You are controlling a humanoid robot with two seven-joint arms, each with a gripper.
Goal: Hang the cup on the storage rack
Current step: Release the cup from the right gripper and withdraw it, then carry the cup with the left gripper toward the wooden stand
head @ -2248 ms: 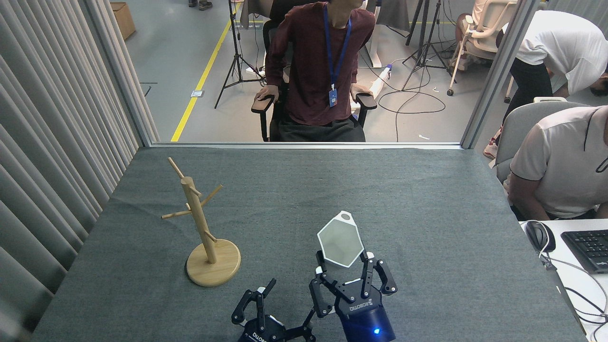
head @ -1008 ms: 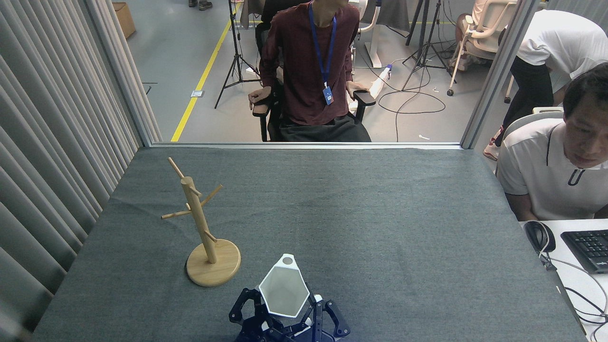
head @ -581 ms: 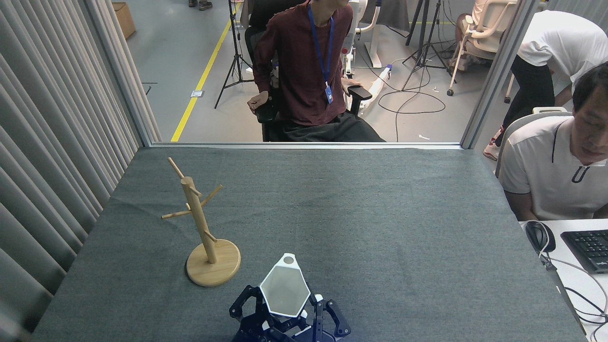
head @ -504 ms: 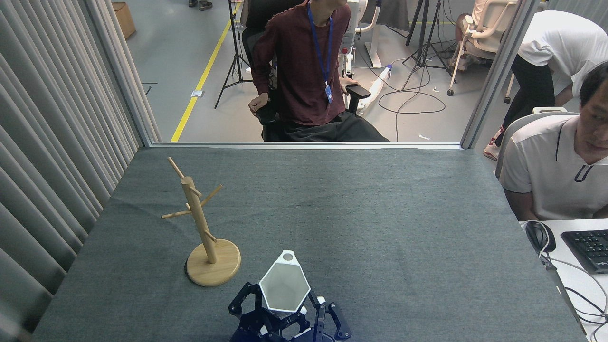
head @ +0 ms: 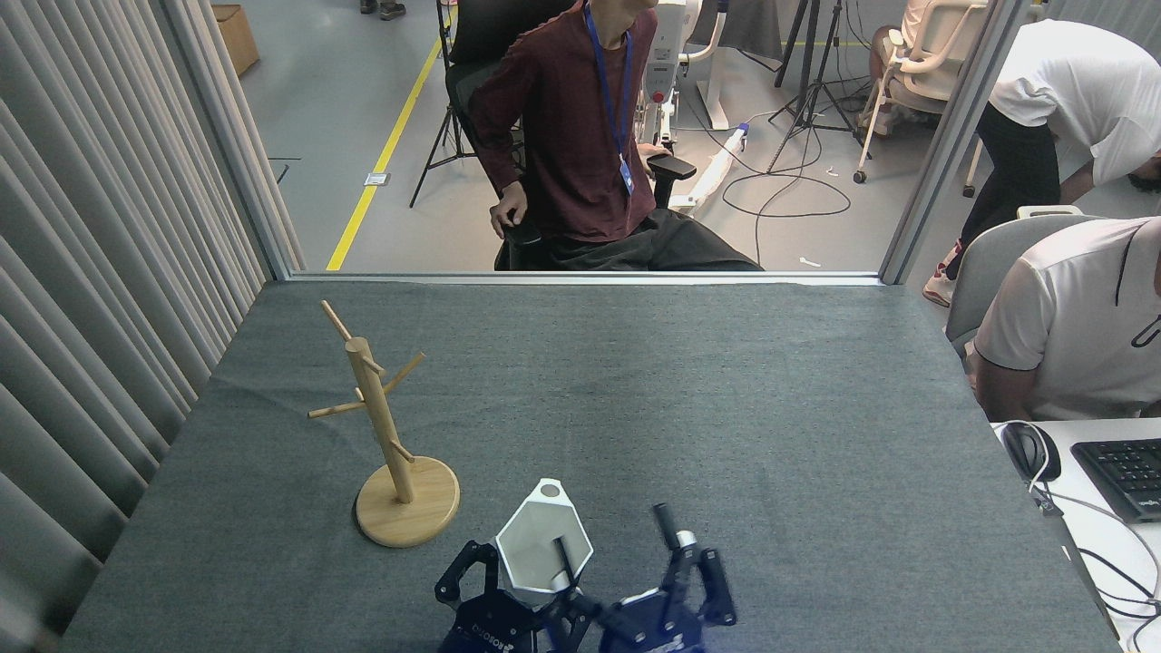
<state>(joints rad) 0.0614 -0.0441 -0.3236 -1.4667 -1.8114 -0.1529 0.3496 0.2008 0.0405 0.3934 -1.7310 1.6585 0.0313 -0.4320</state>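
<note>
The white faceted cup [head: 542, 537] is held near the table's front edge, mouth facing up and its rim tab with the round hole pointing away from me. My left gripper [head: 524, 571] is shut on it from below; one dark finger [head: 561, 555] crosses the cup's mouth. My right gripper [head: 689, 549] stands open just right of the cup, apart from it and holding nothing. The wooden storage rack [head: 379, 417] stands upright on its round base [head: 408, 514], to the left of the cup and a little farther back, with bare pegs.
Grey cloth covers the table [head: 680, 390]. Ribbed curtains [head: 91, 272] line the left side. A person in a dark red shirt [head: 580, 136] sits beyond the far edge. Another person [head: 1070, 317], a mouse and a keyboard [head: 1125, 476] are at the right.
The right gripper carried the cup leftward to the left gripper, then let go and moved off to the right. The left gripper now holds the cup. The rack has not moved.
</note>
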